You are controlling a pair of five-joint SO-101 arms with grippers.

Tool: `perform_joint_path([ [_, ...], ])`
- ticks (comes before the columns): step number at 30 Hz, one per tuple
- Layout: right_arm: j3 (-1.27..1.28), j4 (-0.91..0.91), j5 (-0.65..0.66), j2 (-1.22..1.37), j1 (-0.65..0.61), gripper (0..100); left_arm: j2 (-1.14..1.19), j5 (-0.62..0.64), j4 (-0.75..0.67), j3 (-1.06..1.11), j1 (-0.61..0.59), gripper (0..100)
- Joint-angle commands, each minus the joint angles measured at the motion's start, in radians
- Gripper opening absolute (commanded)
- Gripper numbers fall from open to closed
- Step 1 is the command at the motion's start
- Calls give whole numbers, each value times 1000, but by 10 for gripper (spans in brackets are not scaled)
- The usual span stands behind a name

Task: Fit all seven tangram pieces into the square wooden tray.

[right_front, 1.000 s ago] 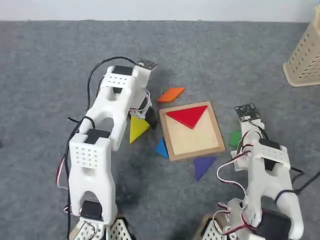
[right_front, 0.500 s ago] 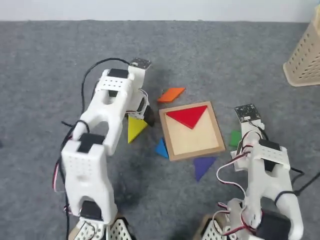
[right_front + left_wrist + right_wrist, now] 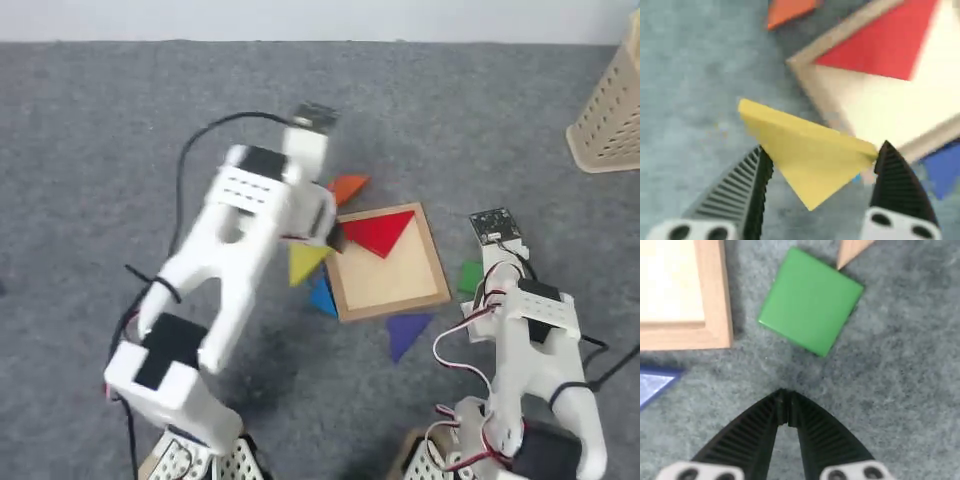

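Left gripper (image 3: 825, 152) clamped on yellow triangle (image 3: 305, 260) — just beside the wooden tray (image 3: 437, 262) rim. Right gripper (image 3: 787, 402) pinched closed, empty — near green square (image 3: 811, 301).

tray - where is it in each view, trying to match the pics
High view: tray at centre, red triangle in its far part, green square to its right.
Left wrist view: a tray corner just beyond the yellow triangle, red triangle inside.
Right wrist view: a corner of the tray's rim, beside the green square.
Shared landmark: the grey carpet along the rim.
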Motion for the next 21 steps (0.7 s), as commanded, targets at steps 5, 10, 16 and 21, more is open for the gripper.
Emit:
perform_joint_path([
  [5, 2, -15, 11, -22, 10, 6, 161, 192, 11, -200, 137, 251],
  [10, 2, -15, 11, -22, 10, 6, 276, 296, 11, -257, 147, 252],
  [16, 2, -15, 12, -22, 10, 6, 333, 348, 11, -275, 147, 254],
  [21, 2, -15, 12, -22, 10, 6, 331, 350, 46, -280, 147, 285],
])
